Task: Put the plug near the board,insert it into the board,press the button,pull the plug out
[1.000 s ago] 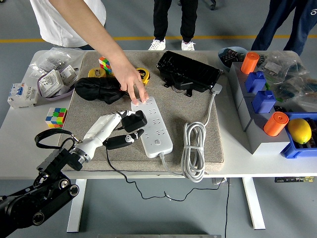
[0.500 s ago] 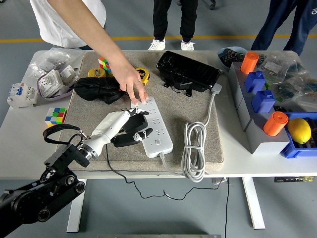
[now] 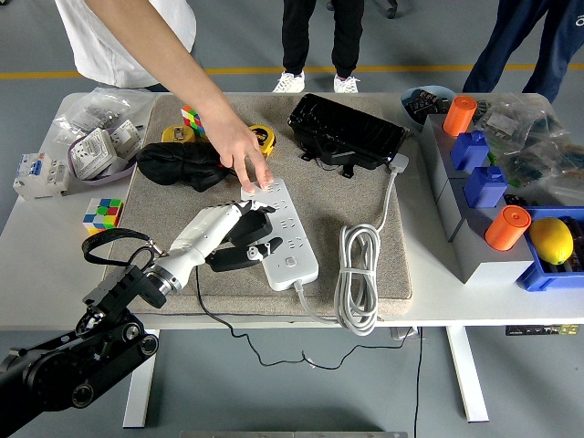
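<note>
A white power strip [image 3: 285, 233] lies on the grey mat [image 3: 347, 196], its cord coiled to the right [image 3: 359, 274]. My left hand [image 3: 245, 235] comes in from the lower left and is shut on a black plug [image 3: 258, 225], which sits against the strip's left side over its sockets. A thin black cable [image 3: 212, 315] trails from the plug over the table's near edge. A person's hand [image 3: 245, 161] reaches from the top left and presses its fingers on the strip's far end. My right hand is out of view.
Near the strip's far end lie a black pouch [image 3: 182, 166], a yellow tape measure [image 3: 264, 137] and a black box [image 3: 347, 130]. Rubik's cubes [image 3: 103, 213] and electrical parts [image 3: 91, 151] sit at the left. Bins with orange cylinders [image 3: 507, 227] and a lemon [image 3: 551, 241] stand at the right.
My left hand shifted slightly to the right, with the plug already over the strip's left side, then held almost still over the last half second. The person's hand stayed on the strip's far end.
</note>
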You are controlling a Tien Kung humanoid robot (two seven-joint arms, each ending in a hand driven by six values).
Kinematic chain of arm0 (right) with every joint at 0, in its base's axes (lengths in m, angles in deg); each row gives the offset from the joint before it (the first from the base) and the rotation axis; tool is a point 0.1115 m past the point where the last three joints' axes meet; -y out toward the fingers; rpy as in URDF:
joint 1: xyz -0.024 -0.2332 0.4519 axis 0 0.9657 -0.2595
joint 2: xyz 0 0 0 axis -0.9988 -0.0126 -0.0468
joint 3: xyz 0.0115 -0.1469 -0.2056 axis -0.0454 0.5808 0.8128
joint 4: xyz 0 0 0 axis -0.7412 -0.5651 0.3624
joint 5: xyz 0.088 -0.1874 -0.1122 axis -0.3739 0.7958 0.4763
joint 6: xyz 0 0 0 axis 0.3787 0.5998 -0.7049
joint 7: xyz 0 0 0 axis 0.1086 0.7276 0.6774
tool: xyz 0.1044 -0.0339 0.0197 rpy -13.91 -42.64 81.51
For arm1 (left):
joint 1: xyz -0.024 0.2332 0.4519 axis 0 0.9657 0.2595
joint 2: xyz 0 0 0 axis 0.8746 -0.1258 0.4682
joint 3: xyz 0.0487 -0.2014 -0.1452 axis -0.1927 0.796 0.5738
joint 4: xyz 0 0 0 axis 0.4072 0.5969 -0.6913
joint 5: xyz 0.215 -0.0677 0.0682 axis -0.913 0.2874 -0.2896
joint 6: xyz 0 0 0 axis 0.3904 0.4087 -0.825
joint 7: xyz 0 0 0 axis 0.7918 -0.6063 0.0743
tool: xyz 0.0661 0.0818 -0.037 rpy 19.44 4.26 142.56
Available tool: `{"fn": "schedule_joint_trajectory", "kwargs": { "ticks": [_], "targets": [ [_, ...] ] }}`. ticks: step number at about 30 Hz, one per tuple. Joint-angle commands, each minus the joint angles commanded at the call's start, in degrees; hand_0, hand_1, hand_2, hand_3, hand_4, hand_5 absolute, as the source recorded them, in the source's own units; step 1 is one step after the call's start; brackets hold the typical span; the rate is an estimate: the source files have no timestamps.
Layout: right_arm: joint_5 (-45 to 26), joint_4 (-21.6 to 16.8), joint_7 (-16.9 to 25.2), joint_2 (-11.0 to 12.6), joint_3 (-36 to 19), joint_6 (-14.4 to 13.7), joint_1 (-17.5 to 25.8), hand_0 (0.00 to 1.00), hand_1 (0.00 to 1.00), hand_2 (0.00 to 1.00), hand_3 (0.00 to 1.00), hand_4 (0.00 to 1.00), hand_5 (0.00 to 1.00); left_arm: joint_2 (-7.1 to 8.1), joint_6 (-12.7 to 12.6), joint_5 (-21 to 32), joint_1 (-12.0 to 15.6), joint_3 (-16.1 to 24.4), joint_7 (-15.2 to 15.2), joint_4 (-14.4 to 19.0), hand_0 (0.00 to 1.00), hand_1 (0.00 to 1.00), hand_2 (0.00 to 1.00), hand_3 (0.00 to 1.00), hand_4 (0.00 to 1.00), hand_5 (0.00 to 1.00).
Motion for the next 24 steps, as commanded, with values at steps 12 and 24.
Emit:
{"fn": "schedule_joint_trajectory", "kwargs": {
  "ticks": [12,24],
  "targets": [
    [-0.15,0.07,0.05,0.18,0.59,0.06,-0.24,0.621,0.619,0.582,0.538,0.626,0.127,-1.56,0.26,0.46,-1.73,-0.90,-0.16,-1.71,0.760,0.777,0.769,0.761,0.776,0.786],
    [-0.18,0.07,0.13,0.29,0.59,0.07,-0.02,0.621,0.618,0.581,0.540,0.624,0.125,-1.70,0.26,0.51,-1.95,-0.55,-0.06,-1.66,0.759,0.777,0.769,0.760,0.780,0.792]
  ]
}}
